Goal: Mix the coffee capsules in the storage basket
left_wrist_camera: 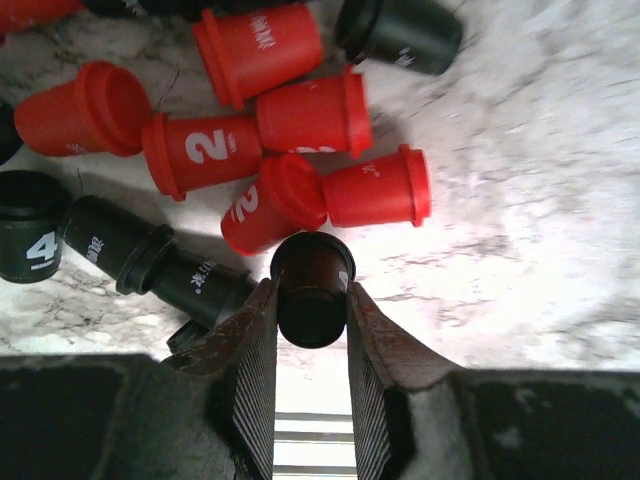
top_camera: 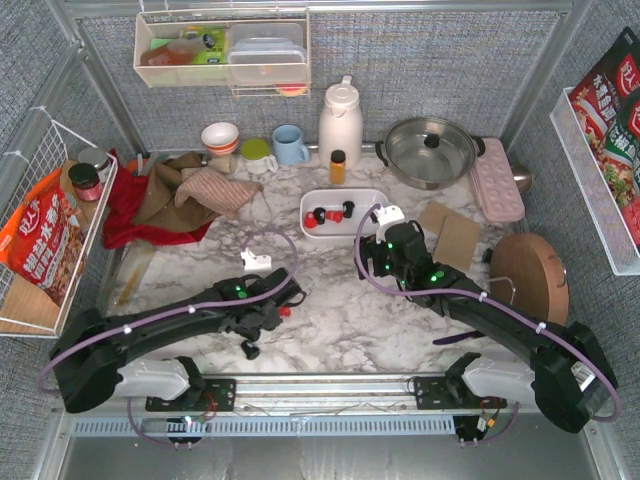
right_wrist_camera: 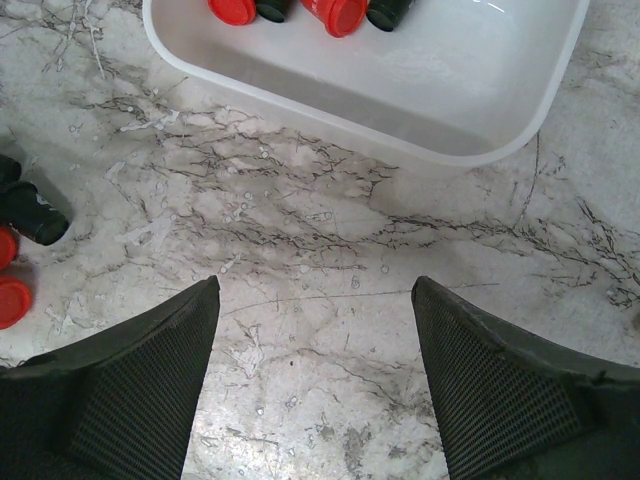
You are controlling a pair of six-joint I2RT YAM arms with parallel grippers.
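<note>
I have the left gripper [left_wrist_camera: 311, 300] clamped on a black cup-shaped plastic coffee capsule [left_wrist_camera: 312, 272], open mouth showing; the right gripper [right_wrist_camera: 315, 290] stands wide apart.

Grey woven walls [top_camera: 420, 60] enclose a marble-veined tabletop [top_camera: 330, 320]; white wire racks [top_camera: 30, 165] hang on both sides

The white storage basket [top_camera: 352, 199] sits at the centre of the frame on the marble table [top_camera: 340, 325], with a few red and black coffee capsules [top_camera: 328, 215] in its left half. The right gripper [top_camera: 383, 232] reaches in from the lower right, just beside the basket's right end. The left gripper [top_camera: 270, 306] lies lower and left of centre, with a red capsule [top_camera: 285, 311] showing at its tip. A blue mug [top_camera: 290, 145], a white jug [top_camera: 340, 122] and a lidded pot [top_camera: 430, 150] stand along the upper edge.
</note>
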